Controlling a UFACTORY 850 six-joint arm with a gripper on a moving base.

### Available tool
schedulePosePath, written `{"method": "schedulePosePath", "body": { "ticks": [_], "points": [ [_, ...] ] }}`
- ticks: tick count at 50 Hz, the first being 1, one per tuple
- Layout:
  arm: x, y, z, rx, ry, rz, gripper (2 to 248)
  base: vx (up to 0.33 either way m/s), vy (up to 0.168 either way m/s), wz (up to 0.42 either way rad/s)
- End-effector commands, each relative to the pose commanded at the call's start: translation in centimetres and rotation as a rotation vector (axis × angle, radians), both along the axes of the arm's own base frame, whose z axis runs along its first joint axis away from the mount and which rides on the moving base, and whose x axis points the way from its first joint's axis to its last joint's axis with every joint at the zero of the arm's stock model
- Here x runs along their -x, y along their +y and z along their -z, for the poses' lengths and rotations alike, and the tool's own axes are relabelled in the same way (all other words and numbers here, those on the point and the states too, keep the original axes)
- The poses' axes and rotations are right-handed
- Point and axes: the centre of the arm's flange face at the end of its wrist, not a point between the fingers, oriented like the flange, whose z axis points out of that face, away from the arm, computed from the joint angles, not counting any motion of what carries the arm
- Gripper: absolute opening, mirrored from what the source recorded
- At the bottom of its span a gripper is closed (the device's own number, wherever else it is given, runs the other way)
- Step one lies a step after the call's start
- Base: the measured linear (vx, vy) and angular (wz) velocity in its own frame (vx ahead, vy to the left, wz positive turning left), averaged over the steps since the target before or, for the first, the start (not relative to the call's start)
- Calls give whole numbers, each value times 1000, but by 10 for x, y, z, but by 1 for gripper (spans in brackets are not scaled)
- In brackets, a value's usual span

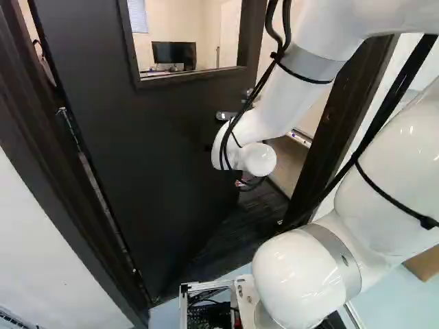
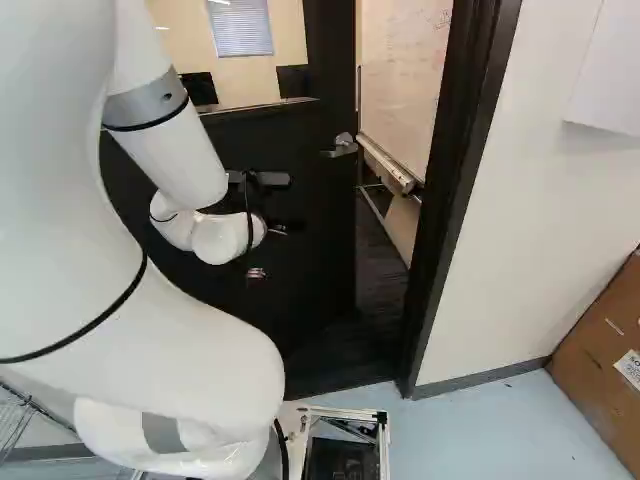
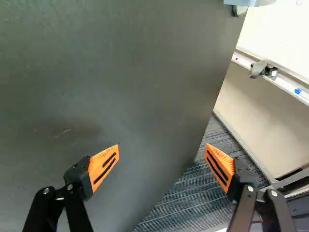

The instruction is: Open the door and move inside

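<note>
While dark door (image 3: 96, 72) is ajar onto carpeted rm (image 2: 175, 35) w/ whiteboard (image 2: 408, 90), jaws are wide open

The door (image 3: 106, 87) is showing a smooth face with a dull sheen, and its handle (image 2: 342, 146) is looking metallic. The arm (image 2: 190, 345) is gleaming like glossy plastic. The carpet (image 3: 198, 193) is looking matt and ridged, the box (image 2: 595, 380) like cardboard.

Door (image 1: 151, 151) reads plain blk, frame (image 2: 455, 180) v. dk brown. Arm (image 1: 401, 164) comes up glossy white w/ grey bands — cables (image 1: 396, 96) blk. Pads (image 3: 110, 154) bright orange w/ blk slots! Carpet (image 3: 193, 198) dk grey, finely striped — floor (image 2: 500, 425) pale blue, box (image 2: 595, 370) brown, wall (image 2: 560, 210) whitish.
</note>
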Motion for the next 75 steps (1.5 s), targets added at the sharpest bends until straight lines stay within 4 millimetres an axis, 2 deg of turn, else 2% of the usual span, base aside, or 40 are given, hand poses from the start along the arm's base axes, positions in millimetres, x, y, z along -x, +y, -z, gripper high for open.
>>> {"method": "schedulePosePath", "body": {
  "ticks": [13, 45, 75],
  "points": [
    [-2, 1, 0, 0, 0, -3, 247, 0, 0, 0],
    [-23, 17, -2, -12, -1, -8, 247, 0, 0, 0],
    [-33, 39, -10, -8, -93, -73, 247, 0, 0, 0]
  ]
}}
